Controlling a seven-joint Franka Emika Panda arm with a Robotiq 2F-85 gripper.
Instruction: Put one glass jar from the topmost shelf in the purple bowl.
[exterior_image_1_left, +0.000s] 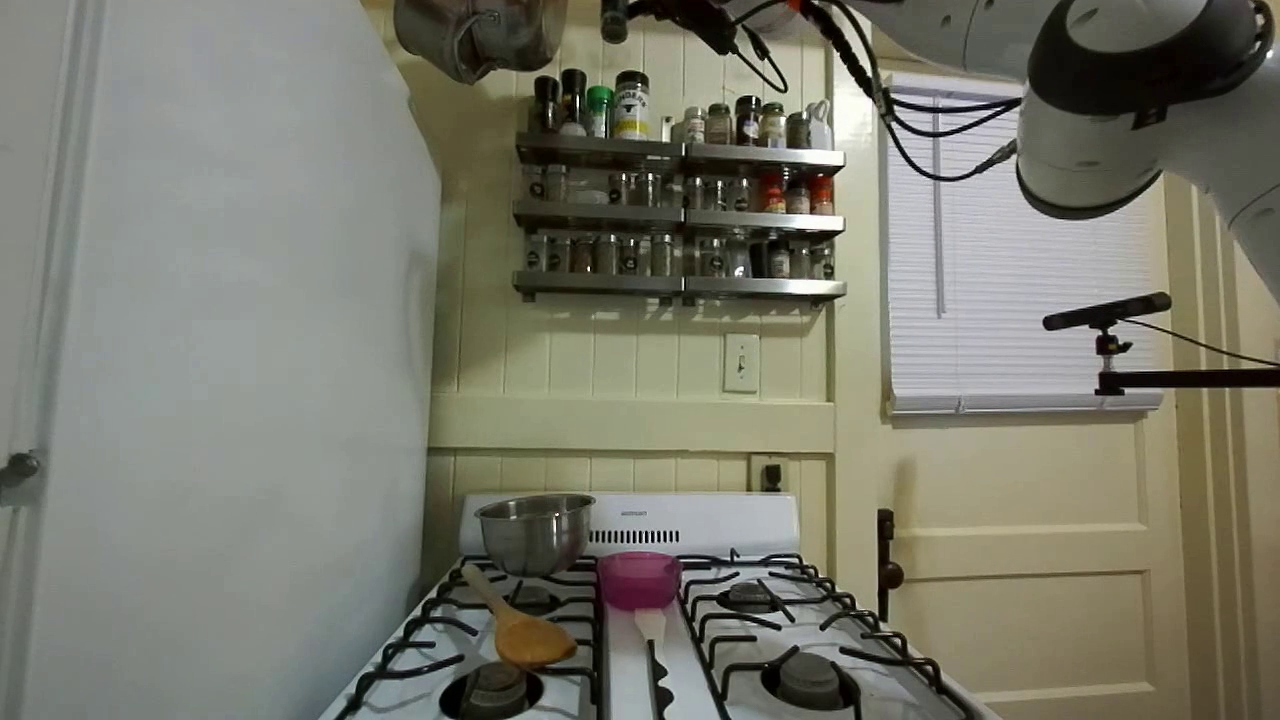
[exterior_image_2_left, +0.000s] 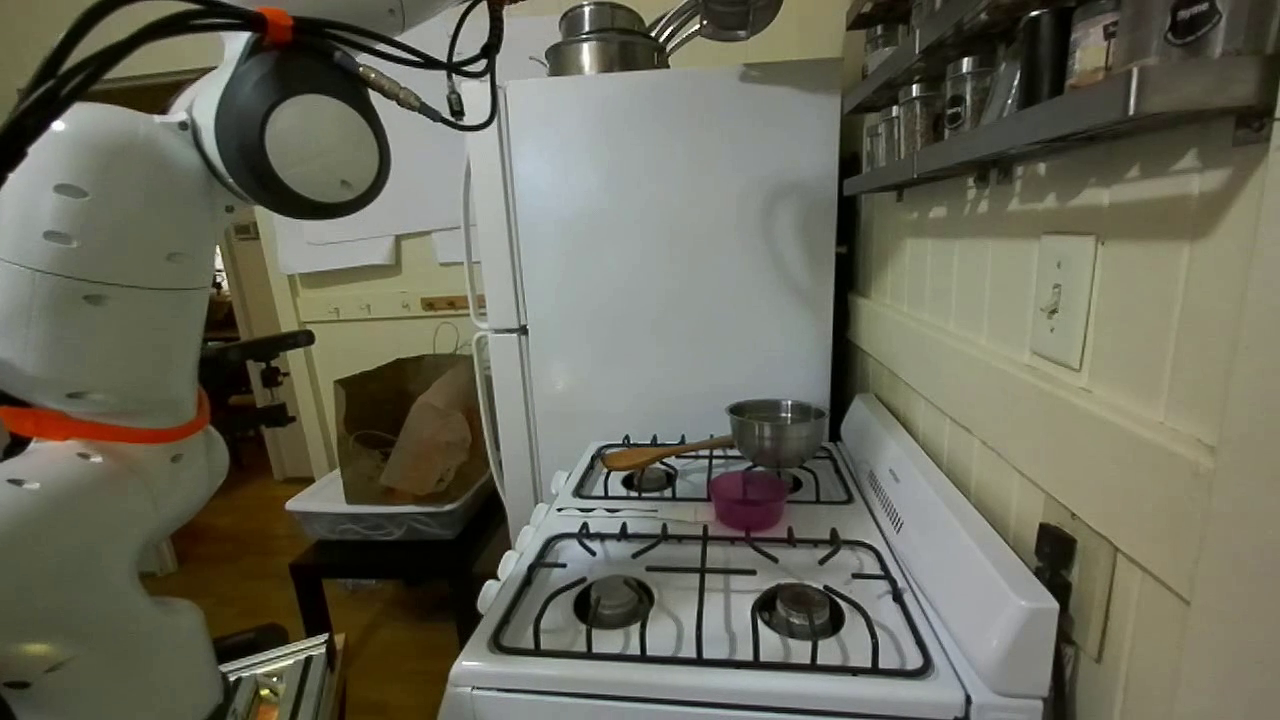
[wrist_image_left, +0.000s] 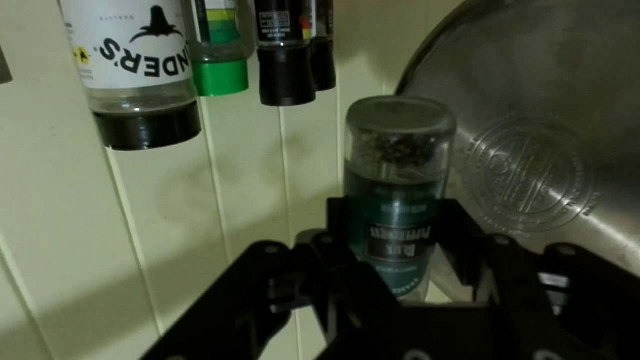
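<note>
My gripper (wrist_image_left: 392, 215) is shut on a glass jar (wrist_image_left: 400, 150) with a green label and dark contents. The wrist view stands upside down. In an exterior view the gripper (exterior_image_1_left: 640, 10) and the jar (exterior_image_1_left: 614, 22) are at the top edge, partly cut off, higher than the topmost shelf (exterior_image_1_left: 600, 152). Jars and bottles stand on that shelf. The purple bowl (exterior_image_1_left: 640, 583) sits on the stove's middle strip, far below; it also shows in an exterior view (exterior_image_2_left: 748, 502), where the gripper is out of view.
Metal pans (exterior_image_1_left: 480, 35) hang just beside the held jar; a pan bottom (wrist_image_left: 530, 165) fills the wrist view's right side. A silver pot (exterior_image_1_left: 537, 535), wooden spoon (exterior_image_1_left: 530, 635) and brush (exterior_image_1_left: 652, 640) lie around the bowl. A white fridge (exterior_image_2_left: 680, 270) stands beside the stove (exterior_image_2_left: 690, 520).
</note>
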